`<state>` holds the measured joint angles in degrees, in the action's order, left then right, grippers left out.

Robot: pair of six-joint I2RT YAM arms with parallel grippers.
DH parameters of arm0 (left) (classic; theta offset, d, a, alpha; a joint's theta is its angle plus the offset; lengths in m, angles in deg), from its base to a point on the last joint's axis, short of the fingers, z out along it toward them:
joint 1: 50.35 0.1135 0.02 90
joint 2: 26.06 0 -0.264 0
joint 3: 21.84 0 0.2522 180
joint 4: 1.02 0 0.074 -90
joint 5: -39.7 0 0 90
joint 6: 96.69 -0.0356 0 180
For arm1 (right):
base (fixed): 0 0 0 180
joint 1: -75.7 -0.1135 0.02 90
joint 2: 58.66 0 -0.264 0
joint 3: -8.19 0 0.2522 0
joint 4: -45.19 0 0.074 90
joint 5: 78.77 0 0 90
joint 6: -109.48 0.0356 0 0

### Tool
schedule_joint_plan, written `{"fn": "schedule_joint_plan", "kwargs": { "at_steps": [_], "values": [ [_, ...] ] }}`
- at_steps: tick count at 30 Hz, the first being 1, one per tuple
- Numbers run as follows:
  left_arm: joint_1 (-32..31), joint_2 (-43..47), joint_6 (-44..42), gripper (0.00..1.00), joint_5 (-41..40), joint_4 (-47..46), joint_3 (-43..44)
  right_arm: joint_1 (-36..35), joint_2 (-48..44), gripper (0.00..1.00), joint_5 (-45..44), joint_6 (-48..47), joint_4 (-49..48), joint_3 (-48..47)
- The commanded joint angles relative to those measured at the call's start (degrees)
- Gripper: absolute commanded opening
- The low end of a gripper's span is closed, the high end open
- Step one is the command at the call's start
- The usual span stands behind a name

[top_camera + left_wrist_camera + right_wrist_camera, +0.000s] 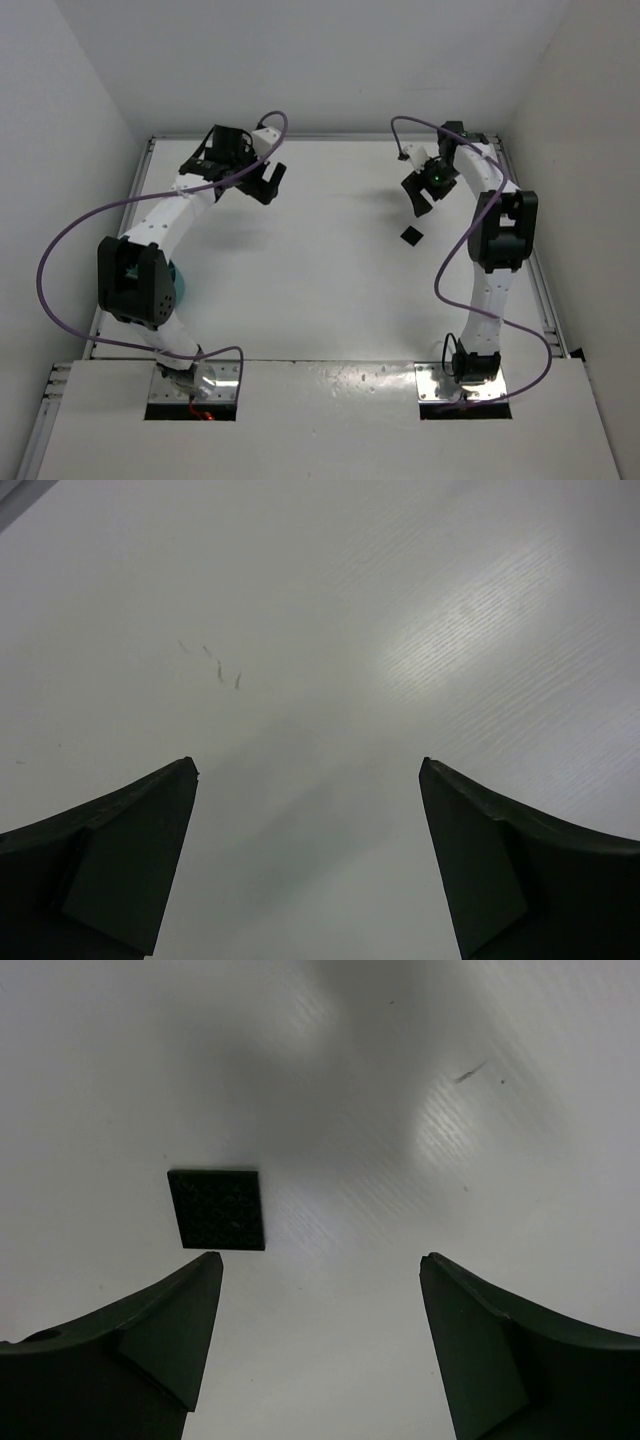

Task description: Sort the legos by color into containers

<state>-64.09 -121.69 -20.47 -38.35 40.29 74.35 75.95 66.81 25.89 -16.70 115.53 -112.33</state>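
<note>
At the far right of the bench (320, 290), my right tool (320, 1256) hangs released, nothing between its fingers, above a flat black studded lego plate (217, 1209). The plate lies flat and off-centre, just beyond the finger on the wrist view's left side, so I judge the aim needs shifting before any pinch. My left tool (307, 762) is spread wide over bare bench, empty, presumably parked out of the way. The teal bowl (178, 284) sits half hidden under the left arm, well apart from the plate. No other bricks are visible.

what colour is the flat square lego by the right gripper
Black. The small flat square studded plate shows best in the right wrist view.
</note>
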Motion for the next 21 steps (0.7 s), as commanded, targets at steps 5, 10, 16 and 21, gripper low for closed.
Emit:
{"fn": "schedule_joint_plan", "kwargs": {
  "at_steps": [5,10,16,21],
  "values": [
    [0.2,1.5,-1.4,1.0,2.6,-3.1,2.9,-2.1,-3.8,0.81,2.2,-3.6,2.2,3.3],
    [0.2,-0.5,0.2,1.0,3.7,-2.5,5.2,-3.9,-3.7,0.82,-3.6,-4.2,3.7,3.8],
    [0.2,-1.0,2.7,1.0,3.0,-2.5,5.2,-6.8,-4.0,0.82,-8.2,0.0,2.1,5.7],
    [0.2,-1.0,4.1,1.0,2.5,-2.5,5.8,-8.0,-4.0,0.82,-8.8,2.3,1.6,7.4]
  ]
}}
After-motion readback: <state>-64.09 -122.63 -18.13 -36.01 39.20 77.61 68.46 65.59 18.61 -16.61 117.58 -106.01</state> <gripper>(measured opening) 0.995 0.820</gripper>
